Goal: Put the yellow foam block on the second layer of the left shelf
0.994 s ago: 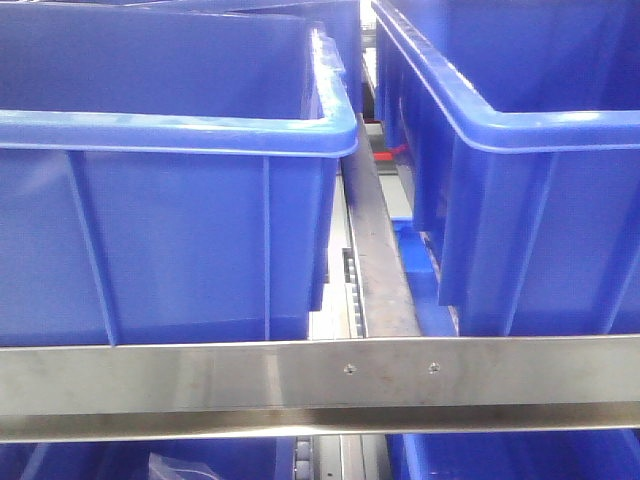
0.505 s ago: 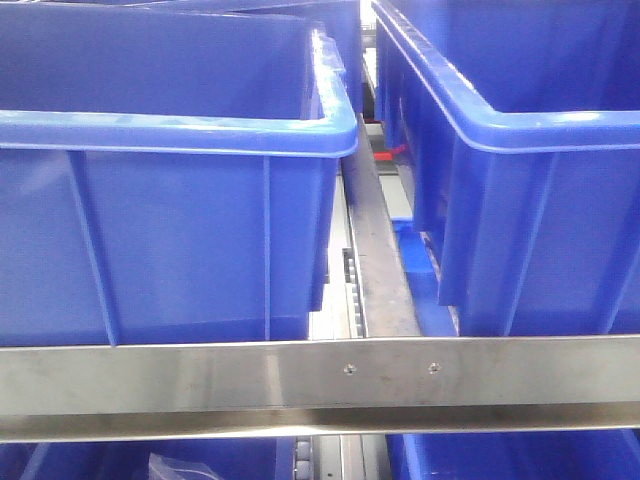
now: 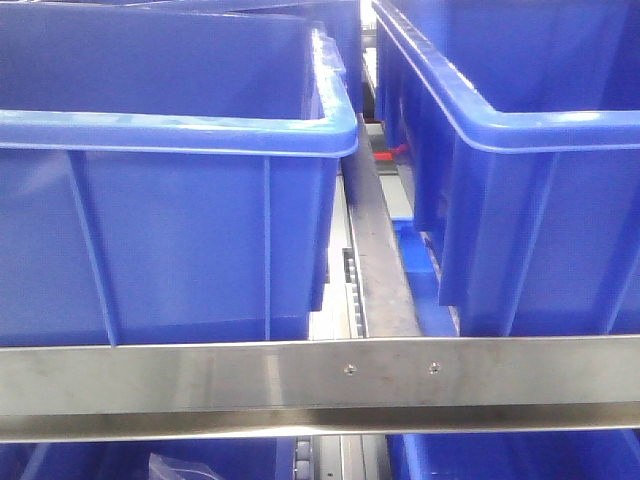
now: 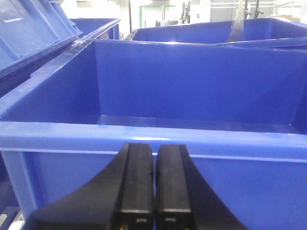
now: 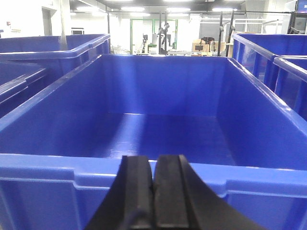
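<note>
Blue bins, front view: two on the upper shelf level, left bin (image 3: 170, 190) and right bin (image 3: 520, 180); parts of two more below the steel rail (image 3: 320, 385).
Steel rails: one crosswise, one divider (image 3: 378, 250) between bins.
Screws in rail: two.
Closed jaws: two pairs, one facing each bin's near rim.

Left end effector (image 4: 154, 184) — two matte black fingers (image 4: 137, 182), flat-faced and rectangular, flaring outward into curved black shoulders, with small brass-coloured fittings at their bases. Right end effector (image 5: 153, 191) — the same black, curved-shouldered pair.
</note>
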`<state>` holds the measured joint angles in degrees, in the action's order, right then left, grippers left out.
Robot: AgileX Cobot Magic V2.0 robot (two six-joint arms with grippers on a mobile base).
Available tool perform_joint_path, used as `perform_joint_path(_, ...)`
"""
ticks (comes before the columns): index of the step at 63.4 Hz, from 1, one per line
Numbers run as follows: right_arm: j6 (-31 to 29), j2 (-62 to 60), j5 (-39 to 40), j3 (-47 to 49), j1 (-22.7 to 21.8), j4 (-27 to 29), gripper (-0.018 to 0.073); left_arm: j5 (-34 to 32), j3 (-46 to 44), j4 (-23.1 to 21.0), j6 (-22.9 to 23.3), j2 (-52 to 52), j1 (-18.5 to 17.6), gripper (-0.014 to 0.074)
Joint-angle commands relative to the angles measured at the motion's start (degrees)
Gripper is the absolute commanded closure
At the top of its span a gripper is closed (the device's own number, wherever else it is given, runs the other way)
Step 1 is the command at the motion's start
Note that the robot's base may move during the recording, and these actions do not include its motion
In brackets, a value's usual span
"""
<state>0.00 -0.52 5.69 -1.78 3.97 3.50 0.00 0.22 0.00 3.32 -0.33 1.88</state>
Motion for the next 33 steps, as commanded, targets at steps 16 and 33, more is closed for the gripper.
perform_joint_path(16,0.00,-1.12,4.81,1.25,-0.35,-0.32,0.0522,-4.70,1.63,-0.32,0.19,-0.98,0.07,0.0472)
perform_joint_path(33,0.00,-1.12,4.81,1.25,-0.35,-0.32,0.0522,-4.70,1.63,-0.32,0.19,-0.98,0.07,0.0472)
